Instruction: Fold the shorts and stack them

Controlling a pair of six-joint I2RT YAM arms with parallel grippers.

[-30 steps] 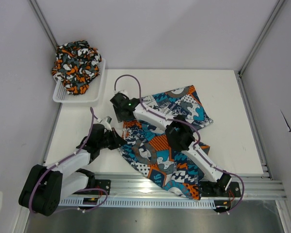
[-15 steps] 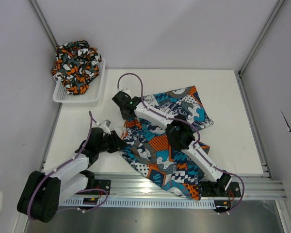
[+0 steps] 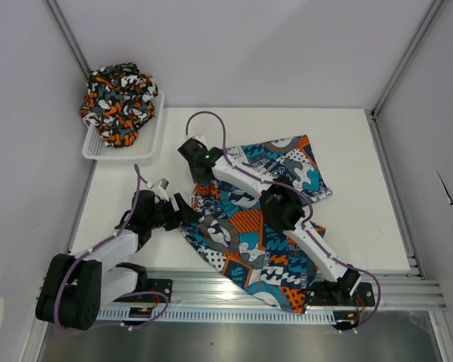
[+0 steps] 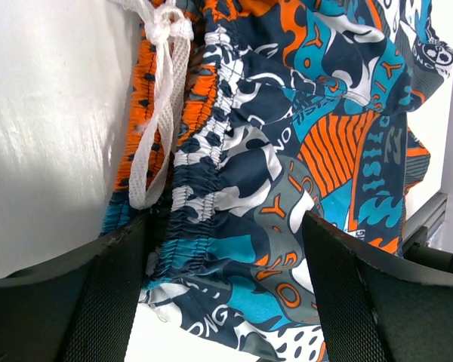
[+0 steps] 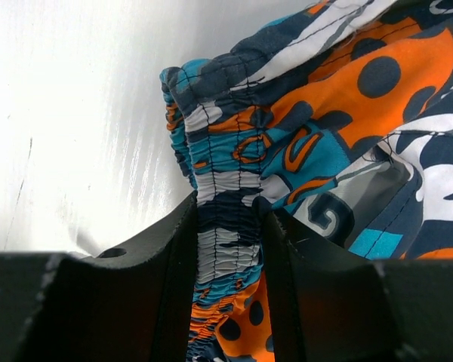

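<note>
There are two pairs of shorts, two claws and one basket. The patchwork shorts [image 3: 238, 237] lie spread on the bench [image 3: 362, 188], running from its middle to the near edge, where one end hangs past the edge over the rail. The camouflage shorts [image 3: 118, 102] sit as a crumpled bundle in the white mesh basket [image 3: 147, 143] at the far left corner of the bench, well apart from the first pair. The bundle hides most of the basket, and neither legs nor waist can be told apart in it.

The left claw [image 3: 183, 213] is low at the left side of the patchwork shorts with its fingers spread wide. In the left wrist view they stand either side of the gathered waistband [image 4: 204, 173] and the single white drawstring [image 4: 160, 113], gripping nothing.

The right claw [image 5: 228, 226] is closing on the far left end of the same waistband. In the right wrist view the fingers stand either side of the elastic, which is not yet pinched between them. From above, that claw's fingertips are hidden under its own wrist, and the right arm crosses the shorts and covers a strip of the print. Each wrist view cuts off all but a small part of the cloth.
</note>
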